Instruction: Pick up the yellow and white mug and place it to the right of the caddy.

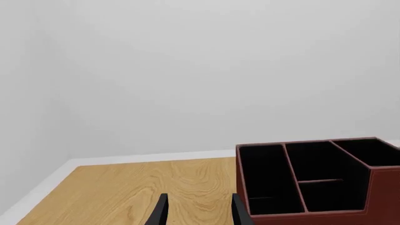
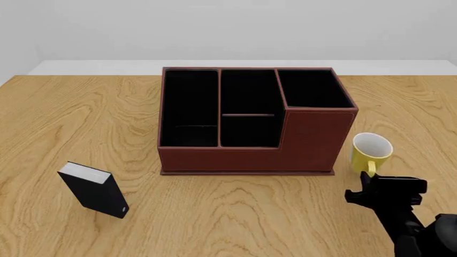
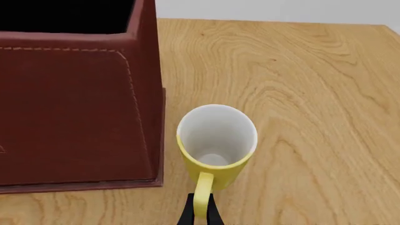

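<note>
Large reddish-brown rectangular caddy (image 2: 246, 126) sits mid wooden table (image 2: 85, 118), small yellow-and-white ceramic mug (image 2: 371, 151) upright just beside its right wall, handle clamped by the right gripper (image 3: 198, 212), left gripper (image 1: 198, 211) spread, holding nothing, well back from the caddy.

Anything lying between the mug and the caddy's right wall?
Nothing: only bare table separates the yellow and white mug from the caddy, shown clearest in the right wrist view.

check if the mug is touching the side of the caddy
Apart. The right wrist view shows a strip of bare wood between the yellow and white mug and the caddy wall; the front view agrees.
</note>
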